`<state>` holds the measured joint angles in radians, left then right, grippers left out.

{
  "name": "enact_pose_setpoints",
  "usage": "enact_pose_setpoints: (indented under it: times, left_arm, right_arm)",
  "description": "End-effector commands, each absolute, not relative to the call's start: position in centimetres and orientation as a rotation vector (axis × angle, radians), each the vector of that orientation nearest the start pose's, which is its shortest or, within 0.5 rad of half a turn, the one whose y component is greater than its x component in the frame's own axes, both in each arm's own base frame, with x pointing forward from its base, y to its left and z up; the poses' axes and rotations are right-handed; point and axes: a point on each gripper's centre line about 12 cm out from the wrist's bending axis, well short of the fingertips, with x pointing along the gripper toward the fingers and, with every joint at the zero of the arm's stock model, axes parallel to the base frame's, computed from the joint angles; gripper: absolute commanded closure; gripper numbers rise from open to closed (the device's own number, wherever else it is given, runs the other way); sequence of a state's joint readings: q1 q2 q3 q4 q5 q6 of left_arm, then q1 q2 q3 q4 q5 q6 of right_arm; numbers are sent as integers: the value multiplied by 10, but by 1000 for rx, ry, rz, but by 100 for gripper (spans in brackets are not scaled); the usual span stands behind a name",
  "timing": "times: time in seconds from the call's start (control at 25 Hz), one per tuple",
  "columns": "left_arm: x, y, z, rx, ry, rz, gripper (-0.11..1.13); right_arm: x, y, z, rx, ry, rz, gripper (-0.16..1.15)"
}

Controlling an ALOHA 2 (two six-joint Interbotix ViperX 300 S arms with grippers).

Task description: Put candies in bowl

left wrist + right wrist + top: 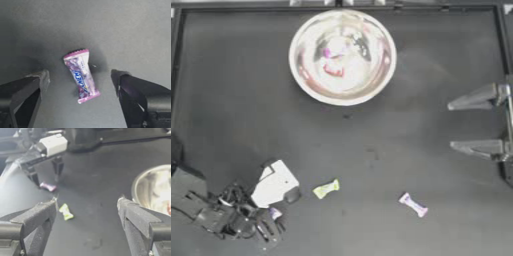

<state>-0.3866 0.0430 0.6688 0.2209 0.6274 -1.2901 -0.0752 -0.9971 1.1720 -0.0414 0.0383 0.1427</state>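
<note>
A purple candy (81, 75) lies flat on the table between the spread jaws of my left gripper (80, 78), touching neither jaw. From above, this left gripper (271, 218) sits at the front left over the purple candy (274, 213). A yellow-green candy (326, 188) lies just to its right, and a white-and-pink candy (413, 204) lies farther right. The silver bowl (304, 75) stands at the back middle with a red candy (333, 71) and a pinkish one (328, 52) inside. My right gripper (465, 124) waits open at the right edge.
The right wrist view looks across the table at the yellow-green candy (66, 212), the purple candy (48, 186) under the left arm, and the bowl's rim (135, 186). A dark frame borders the table.
</note>
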Motion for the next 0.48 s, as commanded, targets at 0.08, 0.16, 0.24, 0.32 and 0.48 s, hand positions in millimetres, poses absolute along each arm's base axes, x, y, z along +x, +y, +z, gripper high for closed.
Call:
enact_pose_setpoints:
  times: [0.08,0.16,0.24,0.32,0.48]
  left_arm:
    - [319,-113,124,-628,1197,476,0]
    - [319,-114,122,-624,1202,478,0]
    - [320,-115,120,-623,1208,481,0]
    - [319,-117,117,-629,1219,486,1]
    - [319,-118,115,-636,1227,489,4]
  right_arm:
    - [196,-13,269,110,197,-76,-2]
    - [197,-13,269,110,199,-74,-2]
    - [197,-12,269,110,199,-73,-2]
    - [197,-12,269,111,196,-71,-2]
    - [197,-11,269,109,193,-64,-2]
